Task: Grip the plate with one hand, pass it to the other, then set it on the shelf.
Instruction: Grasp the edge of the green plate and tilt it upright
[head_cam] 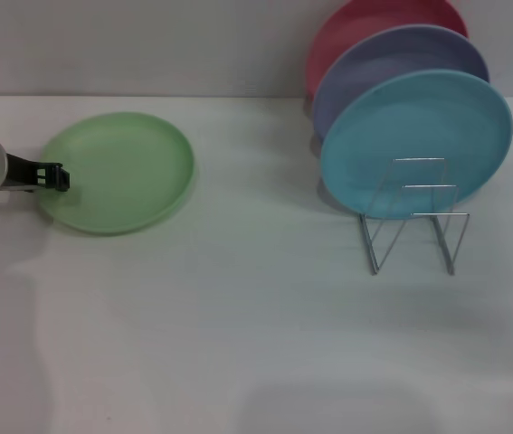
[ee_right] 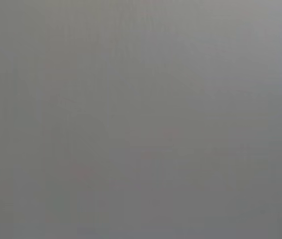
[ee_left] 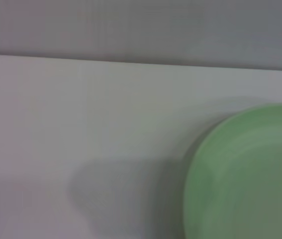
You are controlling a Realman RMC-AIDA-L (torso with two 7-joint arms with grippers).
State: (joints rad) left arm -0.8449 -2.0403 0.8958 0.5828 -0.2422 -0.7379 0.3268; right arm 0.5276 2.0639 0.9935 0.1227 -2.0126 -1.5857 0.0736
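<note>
White table (head_cam: 238, 344) fills most of the scene, pale wall behind. Three plates stand on edge at the far right, overlapping: pink plate (head_cam: 365, 23) rearmost, lavender plate (head_cam: 401, 54) in front of it, turquoise plate (head_cam: 419, 145) nearest. The shelf (head_cam: 414, 221), a thin silver wire rack with upright loops, sits just in front of the turquoise plate, which leans against or rests in its rear loops; can't tell which slot. Front loops hold nothing.

The plate (head_cam: 118, 172), light green, lies flat on the table at the far left, well apart from the shelf. Left wrist view shows its rim (ee_left: 245, 174) on the white surface.

Left gripper (head_cam: 57, 177) comes in from the left edge, low, black tip at the plate's left rim, touching or just over it. Can't tell whether its fingers are apart or together. Green ring light on the wrist.

Right gripper not visible; right wrist view shows only flat grey.
</note>
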